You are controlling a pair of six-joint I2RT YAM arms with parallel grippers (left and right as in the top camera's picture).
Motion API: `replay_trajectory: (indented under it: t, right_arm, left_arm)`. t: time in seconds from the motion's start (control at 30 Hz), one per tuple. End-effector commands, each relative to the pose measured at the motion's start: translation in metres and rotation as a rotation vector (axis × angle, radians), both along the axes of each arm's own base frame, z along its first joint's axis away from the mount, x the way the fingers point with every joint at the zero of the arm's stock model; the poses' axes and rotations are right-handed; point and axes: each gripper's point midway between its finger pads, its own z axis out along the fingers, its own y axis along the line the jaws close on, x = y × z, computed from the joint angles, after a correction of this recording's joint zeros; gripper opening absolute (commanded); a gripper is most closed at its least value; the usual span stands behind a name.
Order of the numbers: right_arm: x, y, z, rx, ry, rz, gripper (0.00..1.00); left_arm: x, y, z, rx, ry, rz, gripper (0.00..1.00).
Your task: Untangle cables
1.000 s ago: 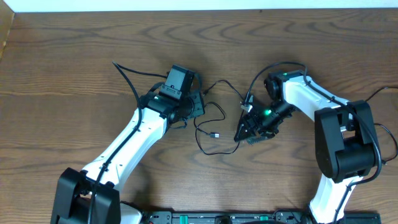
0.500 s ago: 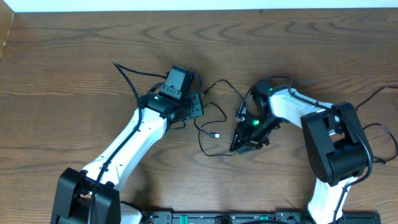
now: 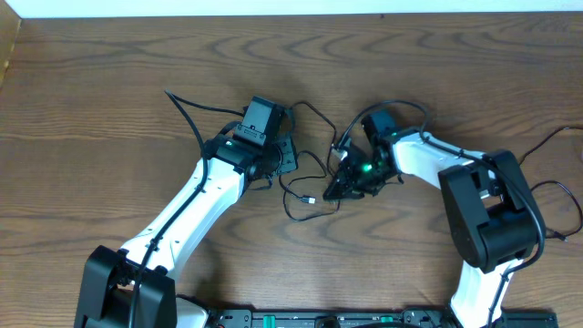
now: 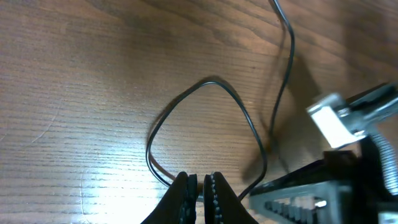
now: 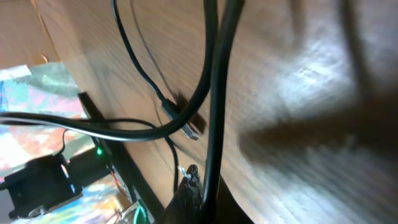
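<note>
Left hand [image 4: 198,194] shut, empty — right hand pinched tight on black cable [image 4: 211,81].

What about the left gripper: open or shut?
Shut. The left gripper has its fingers pressed nearly together, apparently pinching nothing.

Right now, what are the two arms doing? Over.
Left gripper shut, empty. Right gripper shut on black cable. Loose loops, plug end between them. No obstacle seen.
</note>
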Motion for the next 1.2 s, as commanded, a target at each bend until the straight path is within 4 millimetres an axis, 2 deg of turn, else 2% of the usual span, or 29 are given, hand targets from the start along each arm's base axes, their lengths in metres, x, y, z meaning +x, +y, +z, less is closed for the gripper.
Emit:
replay_trajectory:
  t: [0.0, 0.13, 0.17, 0.2, 0.3, 0.4, 0.5, 0.6, 0.7, 0.77, 0.87, 0.93, 0.97, 1.03, 1.1, 1.17]
  right_arm:
    - [0.035, -0.021, 0.029, -0.056, -0.197, 0.019, 0.01]
    - [0.064, -0.073, 0.057, -0.317, -0.346, 0.001, 0.01]
    - [0.076, -0.096, 0.071, -0.421, -0.400, -0.028, 0.01]
    - [0.082, -0.110, 0.080, -0.480, -0.431, -0.050, 0.01]
    - [0.108, -0.173, 0.130, -0.726, -0.576, -0.179, 0.01]
    - [0.120, -0.231, 0.181, -0.927, -0.695, -0.328, 0.01]
    - [0.122, -0.295, 0.237, -1.123, -0.805, -0.532, 0.01]
    - [0.113, -0.344, 0.278, -1.252, -0.870, -0.714, 0.01]
    - [0.101, -0.387, 0.306, -1.355, -0.896, -0.871, 0.01]
    - [0.093, -0.413, 0.317, -1.396, -0.895, -0.960, 0.01]
    - [0.086, -0.436, 0.317, -1.405, -0.869, -1.013, 0.01]
    - [0.085, -0.445, 0.310, -1.380, -0.846, -1.018, 0.01]
    - [0.085, -0.448, 0.306, -1.366, -0.836, -1.017, 0.04]
    - [0.088, -0.447, 0.297, -1.311, -0.822, -0.999, 0.32]
    - [0.095, -0.438, 0.288, -1.220, -0.823, -0.969, 0.53]
    - [0.102, -0.426, 0.283, -1.123, -0.836, -0.937, 0.59]
  left_arm:
    - [0.001, 0.002, -0.001, 0.016, -0.002, 0.000, 0.11]
    - [0.001, 0.002, -0.001, 0.016, -0.002, 0.000, 0.11]
    - [0.001, 0.002, -0.001, 0.016, -0.002, 0.000, 0.11]
    - [0.001, 0.002, -0.001, 0.016, -0.002, 0.000, 0.11]
    - [0.001, 0.002, -0.001, 0.016, -0.002, 0.000, 0.12]
    - [0.000, 0.002, -0.002, 0.018, 0.002, 0.000, 0.11]
    - [-0.002, 0.003, -0.003, 0.023, 0.011, 0.000, 0.11]
    - [-0.003, 0.004, -0.004, 0.029, 0.013, -0.010, 0.11]
    - [-0.003, 0.004, -0.004, 0.030, 0.015, -0.010, 0.12]
    - [-0.003, 0.004, -0.004, 0.030, 0.015, -0.010, 0.11]
    - [-0.003, 0.004, -0.004, 0.029, 0.015, -0.010, 0.12]
    - [-0.003, 0.004, -0.004, 0.029, 0.015, -0.010, 0.12]
    - [-0.003, 0.004, -0.004, 0.029, 0.015, -0.010, 0.12]
    - [-0.003, 0.004, -0.004, 0.029, 0.015, -0.010, 0.13]
    - [-0.003, 0.004, -0.004, 0.029, 0.015, -0.010, 0.27]
    - [-0.003, 0.004, -0.004, 0.029, 0.015, -0.010, 0.31]
